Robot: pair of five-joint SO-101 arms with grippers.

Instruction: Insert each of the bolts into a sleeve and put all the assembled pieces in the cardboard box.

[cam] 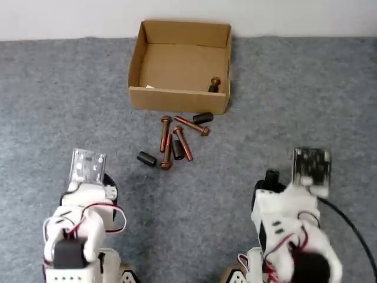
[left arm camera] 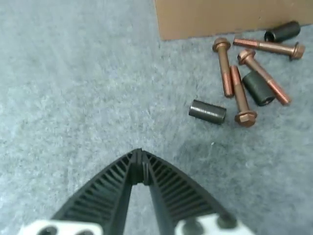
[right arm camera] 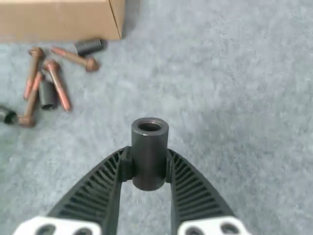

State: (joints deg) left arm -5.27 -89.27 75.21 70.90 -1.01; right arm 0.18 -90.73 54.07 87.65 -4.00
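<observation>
The left arm (cam: 79, 224) sits at the lower left of the high view. Its left gripper (left arm camera: 138, 159) points at bare grey counter (cam: 306, 88). The black fingers (left arm camera: 105, 191) are pressed tight together with nothing between them.

A little to the right, near the middle of the frame, small parts lie on the counter. First comes a loose sleeve (cam: 146, 158), short and black, lying on its side by itself. Next to it are four copper bolts (cam: 165, 132), lying flat and close together. A second sleeve (cam: 178, 149) lies between two of them and touches them. A third sleeve (cam: 202, 118) lies just beside the top bolt, close to the front wall of the box.

The cardboard box (cam: 177, 99) sits in the upper middle of the frame, open on top. In its lower right corner lies one put-together piece (cam: 214, 85), a copper bolt head on a dark sleeve.

The right arm (cam: 288, 230) is at the lower right of the frame. Its right gripper (right arm camera: 149, 157) has its fingers (right arm camera: 98, 191) squeezed on a held sleeve (right arm camera: 149, 147). This sleeve is black, and its open hole faces the wrist camera. It is well apart from the pile.
</observation>
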